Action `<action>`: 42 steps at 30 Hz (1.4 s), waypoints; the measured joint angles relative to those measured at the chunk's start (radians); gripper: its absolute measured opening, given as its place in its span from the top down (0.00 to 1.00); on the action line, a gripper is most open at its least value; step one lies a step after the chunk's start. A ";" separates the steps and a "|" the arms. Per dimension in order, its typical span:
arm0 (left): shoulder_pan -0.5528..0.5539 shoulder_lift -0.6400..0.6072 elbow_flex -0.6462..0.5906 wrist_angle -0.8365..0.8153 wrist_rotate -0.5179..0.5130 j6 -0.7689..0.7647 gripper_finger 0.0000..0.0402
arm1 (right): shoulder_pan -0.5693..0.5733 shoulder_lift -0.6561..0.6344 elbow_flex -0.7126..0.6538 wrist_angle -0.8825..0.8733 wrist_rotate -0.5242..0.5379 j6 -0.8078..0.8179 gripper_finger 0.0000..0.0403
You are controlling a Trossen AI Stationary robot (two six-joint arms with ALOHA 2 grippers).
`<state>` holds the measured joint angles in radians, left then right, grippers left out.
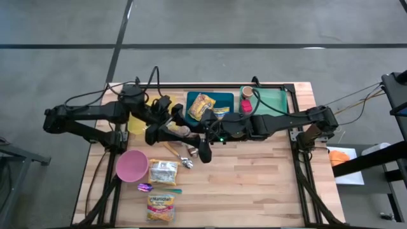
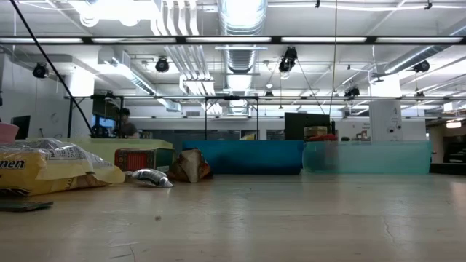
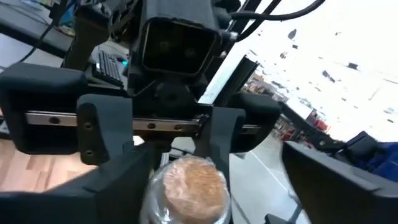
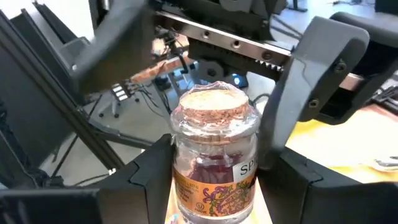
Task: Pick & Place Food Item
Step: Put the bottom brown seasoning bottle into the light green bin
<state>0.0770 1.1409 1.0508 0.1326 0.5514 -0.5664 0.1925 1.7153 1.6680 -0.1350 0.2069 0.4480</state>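
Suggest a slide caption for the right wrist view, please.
Right gripper closed around a cork-topped spice jar, facing the left gripper, open.

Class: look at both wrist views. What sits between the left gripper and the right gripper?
A cork-stoppered spice jar: the right gripper is shut on it, with the open left gripper facing it.

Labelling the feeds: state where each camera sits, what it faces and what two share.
High: overhead, straight down at the table; both arms show.
Low: table height, across into the room; no arm shows.
Left wrist: faces the right pincer gripping the jar.
Right wrist: looks over that jar at the open left pincer.
Shared: both wrists see the jar.
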 joint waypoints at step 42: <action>-0.006 -0.063 -0.011 -0.016 -0.115 0.074 0.25 | 0.032 -0.062 0.063 0.023 0.054 -0.121 0.54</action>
<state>0.0709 1.0779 1.0401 0.1171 0.4367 -0.4928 0.2248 1.6534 1.7313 -0.1122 0.2606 0.3266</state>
